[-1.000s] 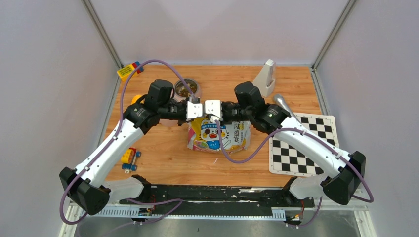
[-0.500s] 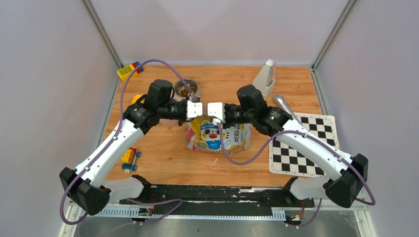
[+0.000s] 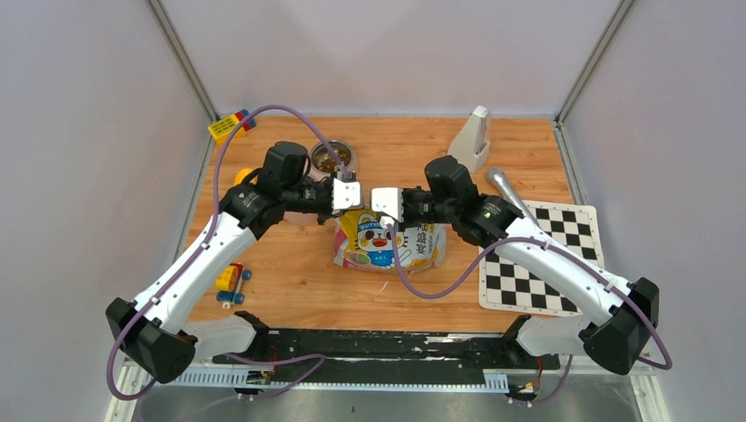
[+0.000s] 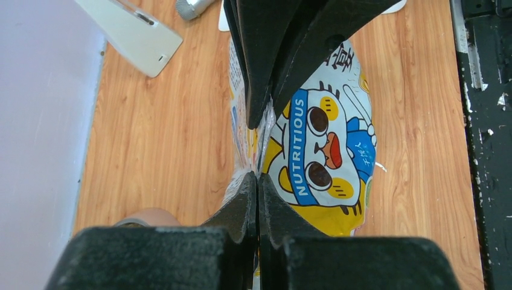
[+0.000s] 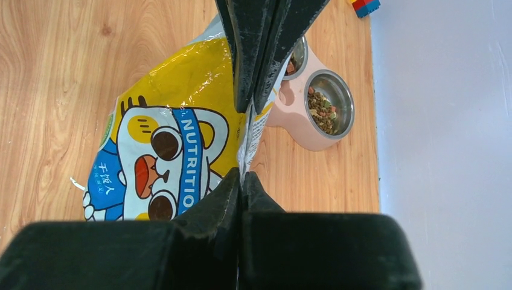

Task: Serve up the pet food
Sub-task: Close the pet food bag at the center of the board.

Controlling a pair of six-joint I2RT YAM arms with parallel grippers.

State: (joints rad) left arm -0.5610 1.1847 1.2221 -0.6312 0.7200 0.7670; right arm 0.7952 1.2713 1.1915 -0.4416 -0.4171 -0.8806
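Observation:
The yellow-and-white cat bag (image 3: 387, 239) printed "NUTRITIOUS" lies mid-table with its top edge raised. My left gripper (image 3: 346, 195) and right gripper (image 3: 387, 204) face each other, both shut on that top edge. In the left wrist view the left gripper (image 4: 258, 176) pinches the bag (image 4: 320, 151) at its seam. In the right wrist view the right gripper (image 5: 243, 175) pinches the bag (image 5: 175, 121) the same way. Brown kibble (image 3: 330, 160) lies in both steel cups of the pink double bowl (image 5: 290, 99). That kibble also shows in the right wrist view (image 5: 323, 106).
A white wedge-shaped stand (image 3: 472, 138) and a silver microphone sit back right. A checkerboard sheet (image 3: 538, 255) lies right. A toy car (image 3: 230, 281) is front left, coloured blocks (image 3: 230, 126) back left. A yellow object (image 3: 244, 176) peeks from under the left arm.
My right gripper has shifted slightly right and nearer along the bag's top edge, widening the gap to the left gripper. The left arm has stayed put.

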